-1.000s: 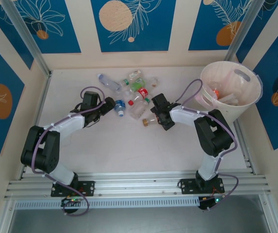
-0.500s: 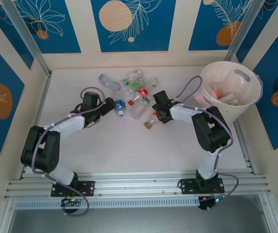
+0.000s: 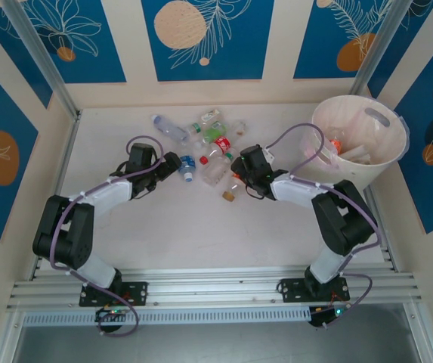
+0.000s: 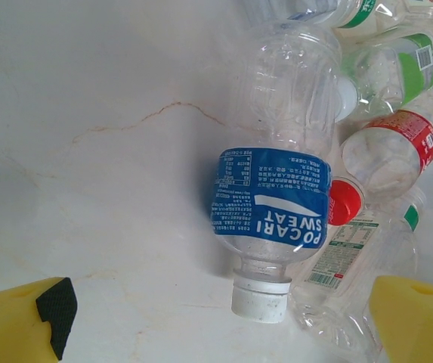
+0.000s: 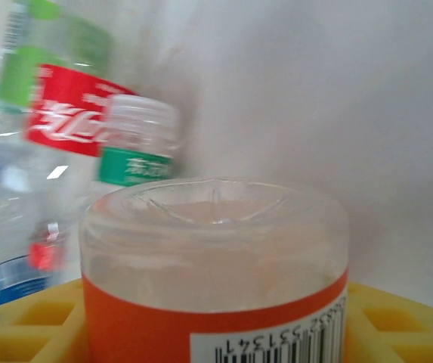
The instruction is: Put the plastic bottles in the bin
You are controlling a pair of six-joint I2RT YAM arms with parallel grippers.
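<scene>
Table (image 3: 163, 219), far middle: bottles (image 3: 220, 147), about 8, loose cluster | bin (image 3: 360, 178): 1, far right corner, several more bottles inside, count unclear | left gripper (image 3: 176, 163): 1, fingers spread either side of blue-label bottle (image 4: 273, 197), apart from it | right gripper (image 3: 239, 165): 1, pinching orange-label bottle (image 5: 216, 302), just beside the cluster

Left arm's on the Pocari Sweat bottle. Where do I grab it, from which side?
Grip the Pocari Sweat bottle across its blue label, coming from the white cap end. It lies on its side, cap toward the left gripper, whose jaws stand open either side. The red-capped bottle crowds one flank, so slip that finger in carefully.
</scene>
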